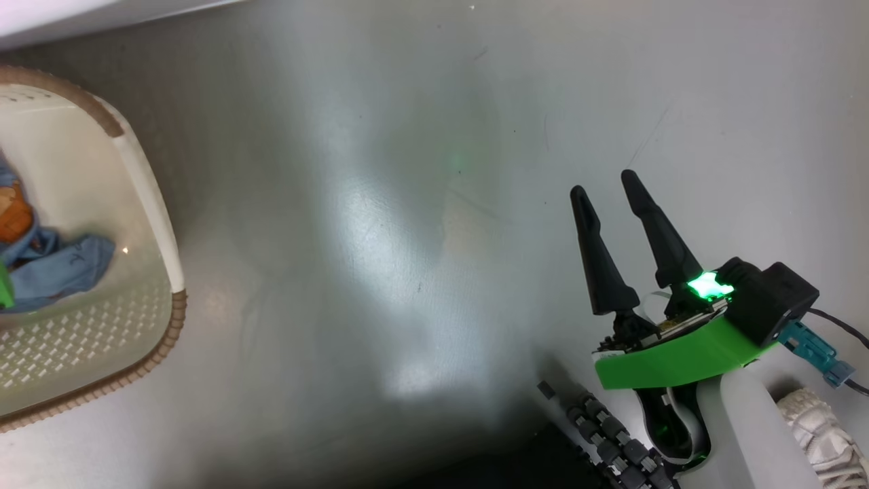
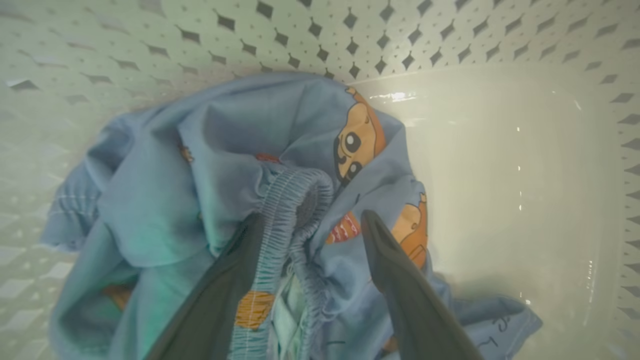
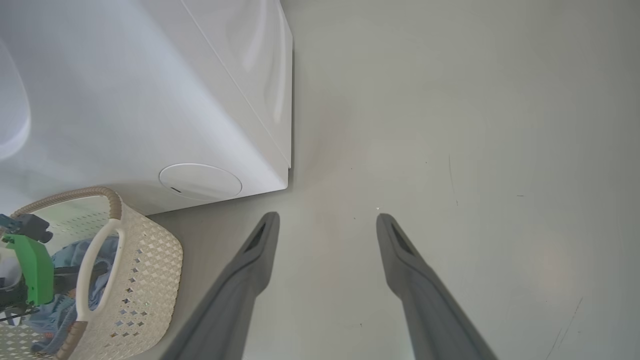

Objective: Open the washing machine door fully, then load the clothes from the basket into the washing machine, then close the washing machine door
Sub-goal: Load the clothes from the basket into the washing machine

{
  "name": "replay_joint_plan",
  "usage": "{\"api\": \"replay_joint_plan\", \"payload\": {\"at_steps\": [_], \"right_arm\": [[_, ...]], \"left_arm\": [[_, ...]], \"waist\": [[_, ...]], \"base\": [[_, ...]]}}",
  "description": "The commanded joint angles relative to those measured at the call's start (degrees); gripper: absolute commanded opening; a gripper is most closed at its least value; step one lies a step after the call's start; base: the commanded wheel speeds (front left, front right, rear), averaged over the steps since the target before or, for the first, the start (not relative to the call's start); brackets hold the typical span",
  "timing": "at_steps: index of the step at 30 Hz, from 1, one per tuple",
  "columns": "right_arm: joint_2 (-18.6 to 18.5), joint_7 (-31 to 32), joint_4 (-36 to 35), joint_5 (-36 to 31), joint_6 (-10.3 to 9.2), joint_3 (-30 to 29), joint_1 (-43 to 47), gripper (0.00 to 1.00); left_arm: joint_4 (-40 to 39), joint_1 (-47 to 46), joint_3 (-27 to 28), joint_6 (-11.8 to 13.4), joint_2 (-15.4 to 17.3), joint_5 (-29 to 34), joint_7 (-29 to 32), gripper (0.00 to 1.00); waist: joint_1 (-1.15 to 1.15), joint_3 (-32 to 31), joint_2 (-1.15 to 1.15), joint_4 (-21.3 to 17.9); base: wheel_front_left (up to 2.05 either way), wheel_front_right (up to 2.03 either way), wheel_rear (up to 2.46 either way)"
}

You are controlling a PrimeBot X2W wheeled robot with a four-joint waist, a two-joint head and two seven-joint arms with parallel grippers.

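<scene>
The cream basket [image 1: 153, 204] stands on the floor at the left, holding the light blue bear-print clothes [image 1: 58, 268]. Inside it, my left gripper [image 2: 310, 220] is open and lowered onto the clothes [image 2: 225, 150]. A gathered elastic waistband [image 2: 295, 195] bulges up between its fingers, and the left finger covers part of the fabric. My right gripper [image 1: 604, 183] hangs open over bare floor at the lower right, holding nothing. The washing machine [image 3: 125, 100] shows as a white body just behind the basket [image 3: 145, 260]. The washing machine door is out of view.
A round white cover [image 3: 200, 181] sits low on the washing machine's face near the basket. Grey floor [image 1: 407, 238] stretches between the basket and my right gripper [image 3: 325, 220]. My left arm's green mount [image 3: 30, 270] reaches into the basket. A white shoe [image 1: 821, 435] lies at the lower right.
</scene>
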Motion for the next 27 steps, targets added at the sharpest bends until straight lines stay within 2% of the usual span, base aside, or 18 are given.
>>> {"api": "replay_joint_plan", "payload": {"at_steps": [1,14,20,21,22,23,24,27], "right_arm": [[-0.07,-0.27,-1.1,1.12,0.35,1.6,0.97,1.0],[-0.07,-0.27,-1.5,1.87,0.35,2.07,0.33,1.0],[-0.07,-0.27,-1.77,2.08,0.35,2.28,0.07,1.0],[-0.07,-0.27,-1.83,2.14,0.35,2.32,0.04,1.0],[-0.07,-0.27,-1.87,2.19,0.35,2.35,0.0,1.0],[-0.07,-0.27,-1.91,2.25,0.35,2.34,-0.05,1.0],[-0.07,-0.27,-1.91,2.31,0.35,2.27,-0.09,1.0],[-0.07,-0.27,-1.76,2.31,0.35,1.99,-0.25,1.0]], "left_arm": [[0.2,0.85,0.55,0.33,3.11,0.68,0.33,1.0],[4.67,-3.13,-1.76,1.48,3.7,1.38,3.23,1.0],[6.12,-4.47,-2.49,0.84,4.18,1.13,4.09,1.0],[6.4,-4.62,-2.54,0.66,4.23,0.99,4.33,0.84],[6.69,-4.77,-2.57,0.45,4.29,0.84,4.62,0.45],[6.88,-4.91,-2.55,0.19,4.29,0.61,4.66,0.31],[7.07,-5.01,-2.46,0.02,4.26,0.33,4.62,0.0],[7.67,-4.93,-2.29,-0.46,3.95,-0.44,4.31,0.0]], "waist": [[0.0,0.47,0.0,-0.2],[0.0,2.2,0.0,-0.84],[0.0,2.77,0.0,-1.34],[0.0,2.84,0.0,-1.41],[0.0,2.9,0.0,-1.48],[0.0,2.93,0.0,-1.51],[0.0,2.91,0.0,-1.49],[0.0,2.66,0.0,-1.26]], "base": [[0.0,0.0,0.0],[0.0,0.0,0.0],[0.0,0.0,0.0],[0.0,0.0,0.0],[0.0,0.0,0.0],[0.0,0.0,0.0],[0.0,0.0,0.0],[0.0,0.0,0.0]]}}
